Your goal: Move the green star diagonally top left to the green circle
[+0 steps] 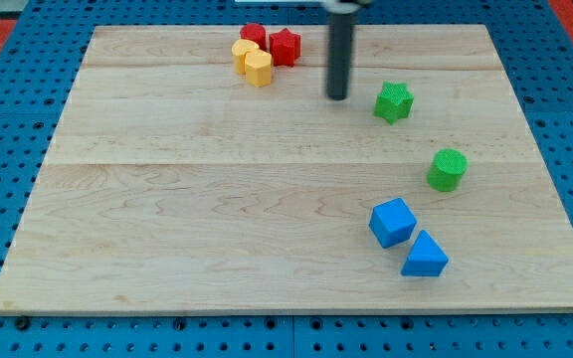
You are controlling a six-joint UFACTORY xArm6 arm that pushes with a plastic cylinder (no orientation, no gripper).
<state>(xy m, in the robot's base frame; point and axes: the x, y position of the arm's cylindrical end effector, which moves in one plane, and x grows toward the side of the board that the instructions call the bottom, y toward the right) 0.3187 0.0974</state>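
No jaws on this rig, so no grasp state; the rod's tip [337, 96] sat just left of the green star [393, 101]. Star already lay up-left of the green circle [448, 169], near it; task looked almost finished.

One view, high, angled down, whole board [167, 199]

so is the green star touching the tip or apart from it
Apart. My tip stands to the view's left of the green star, with bare board visible between them.
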